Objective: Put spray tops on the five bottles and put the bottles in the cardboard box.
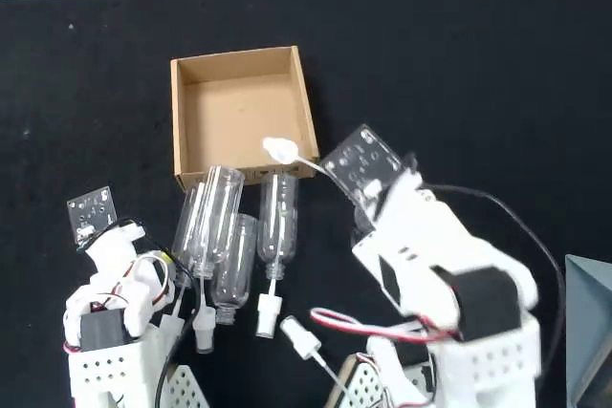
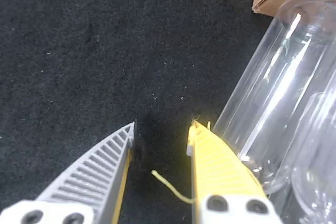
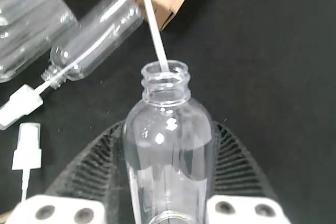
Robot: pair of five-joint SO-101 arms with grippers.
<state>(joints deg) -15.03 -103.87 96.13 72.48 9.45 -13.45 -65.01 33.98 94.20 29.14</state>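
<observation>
Your right gripper (image 3: pixel 169 125) clamps a clear round-shouldered bottle (image 3: pixel 169 156), white tube (image 3: pixel 154 30) in its threaded neck; left gripper (image 2: pixel 162 127) gapes empty. Square cardboard box (image 1: pixel 236 54): twelve o'clock from lying bottles (image 1: pixel 218 212).

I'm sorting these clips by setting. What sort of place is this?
Probably a robotics lab bench: a black-covered table, two white robot arms side by side, and clear bottles lying beside a cardboard box.

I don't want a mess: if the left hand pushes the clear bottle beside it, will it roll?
Likely yes: the bottle is round and lies on its side, though neighbouring bottles might stop it. It looks empty, so probably light. Its smooth wall may slip.
</observation>
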